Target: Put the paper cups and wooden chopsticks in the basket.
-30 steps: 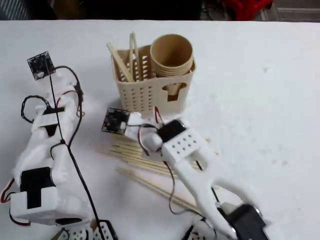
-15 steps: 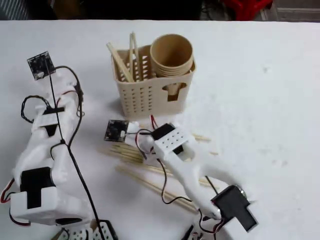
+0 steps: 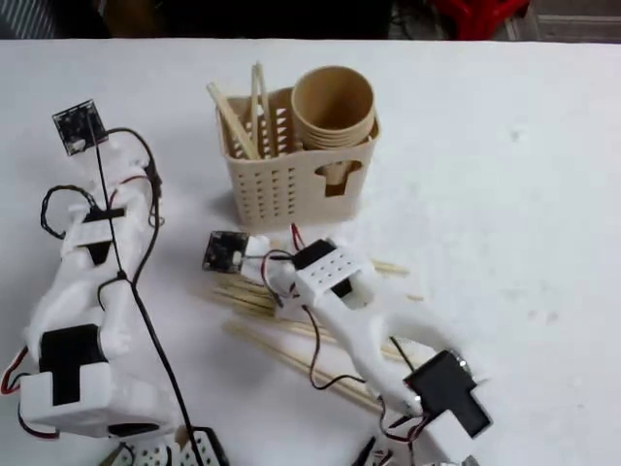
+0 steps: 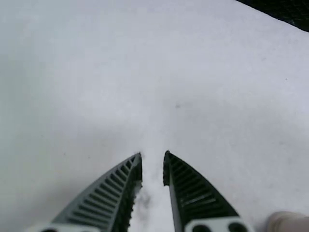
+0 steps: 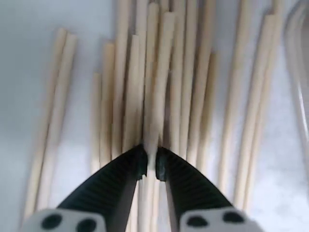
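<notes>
At frame left, your left gripper point(image 4: 152, 157) hangs over bare bench point(image 4: 193, 72), jaws a sliver apart, empty. Lower centre, the right gripper point(image 5: 151, 163) pinches one of the loose wooden chopsticks point(image 3: 254, 303). They're probably light, stiff and prone to rolling, so grip mid-length.

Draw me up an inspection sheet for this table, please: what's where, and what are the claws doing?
Surface: white table.
Job's things: basket holds stacked paper cups and some upright chopsticks; loose chopsticks lie on the table.
Clutter: nothing seen.
Grippers: right gripper closed on one loose chopstick; left gripper slightly open over bare table.
Cables: black wire along the left arm.
Surroundings: dark background.
</notes>
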### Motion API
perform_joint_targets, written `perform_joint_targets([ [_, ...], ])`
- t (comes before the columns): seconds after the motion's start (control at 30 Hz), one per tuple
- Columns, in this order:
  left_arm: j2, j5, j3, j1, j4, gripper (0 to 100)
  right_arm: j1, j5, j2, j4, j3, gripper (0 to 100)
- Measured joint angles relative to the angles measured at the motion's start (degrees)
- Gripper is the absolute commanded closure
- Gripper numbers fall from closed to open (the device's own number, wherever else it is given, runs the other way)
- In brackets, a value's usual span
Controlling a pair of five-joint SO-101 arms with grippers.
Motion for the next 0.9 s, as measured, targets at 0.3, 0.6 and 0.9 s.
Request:
perform_joint_targets([
  [0.3, 0.0, 0.0, 0.0, 0.0, 0.0, 91, 1.85, -1.58, -5.45, 1.85, 0.26, 98.1],
  [0.6, 0.0, 0.0, 0.0, 0.0, 0.0, 91, 2.02, -10.73, -19.78, 5.54, 0.35, 98.1],
  [0.9, 0.0, 0.0, 0.0, 0.0, 0.0, 91, 2.11, -25.67, -41.32, 0.7, -3.87, 98.2],
])
